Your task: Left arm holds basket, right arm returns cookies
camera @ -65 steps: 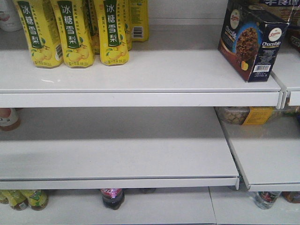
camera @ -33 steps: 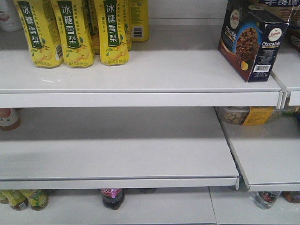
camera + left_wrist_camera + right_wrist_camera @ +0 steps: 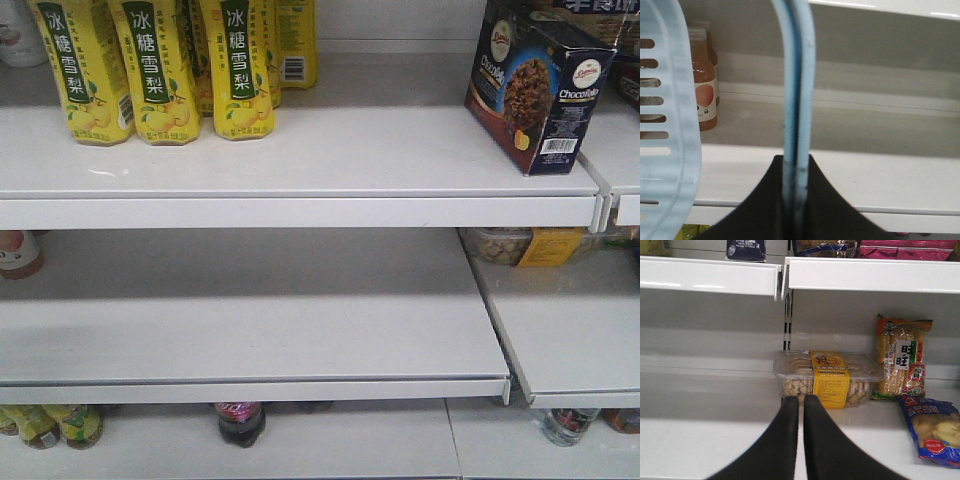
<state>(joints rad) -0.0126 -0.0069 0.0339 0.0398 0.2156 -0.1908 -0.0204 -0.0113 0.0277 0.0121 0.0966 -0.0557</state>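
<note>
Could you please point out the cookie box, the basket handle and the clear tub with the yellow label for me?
cookie box (image 3: 527, 95): front view, pictured front face.
basket handle (image 3: 798, 90): left wrist view, upright strip.
clear tub (image 3: 827, 376): right wrist view, yellow label.

You see only the slotted corner of the light blue plastic basket, and the dark navy cardboard cookie box loses its top to the frame edge.

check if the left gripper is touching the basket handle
Touching. The left wrist view shows the left gripper closed around the light blue basket handle, which runs straight down between its black fingers.
</note>
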